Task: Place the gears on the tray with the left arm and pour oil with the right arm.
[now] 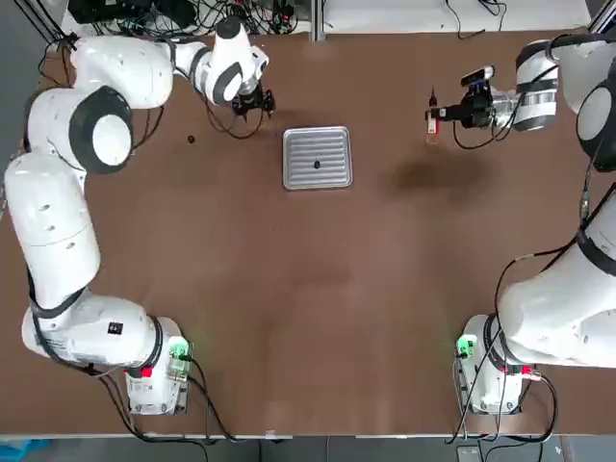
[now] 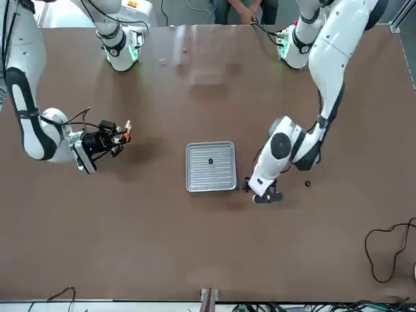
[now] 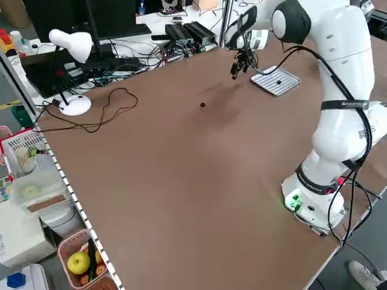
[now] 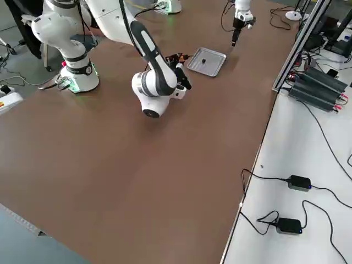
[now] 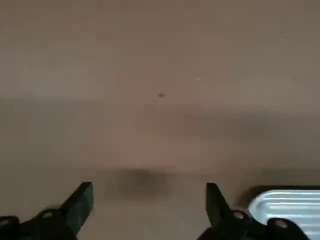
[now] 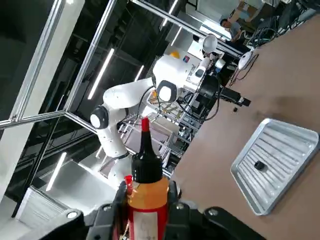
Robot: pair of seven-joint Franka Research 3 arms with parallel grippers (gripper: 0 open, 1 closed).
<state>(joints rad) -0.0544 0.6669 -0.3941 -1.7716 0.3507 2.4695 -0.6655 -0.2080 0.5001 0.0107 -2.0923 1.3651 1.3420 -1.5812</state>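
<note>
Gear (image 1: 317, 165) on tray (image 1: 318, 179), one to go | my left end effector (image 1: 258, 100) wide, ready for it | right end effector (image 1: 462, 114) grips oil (image 1: 432, 117) aloft, likely for pouring

The tray (image 5: 290, 210) is cut off in the left wrist view.
</note>
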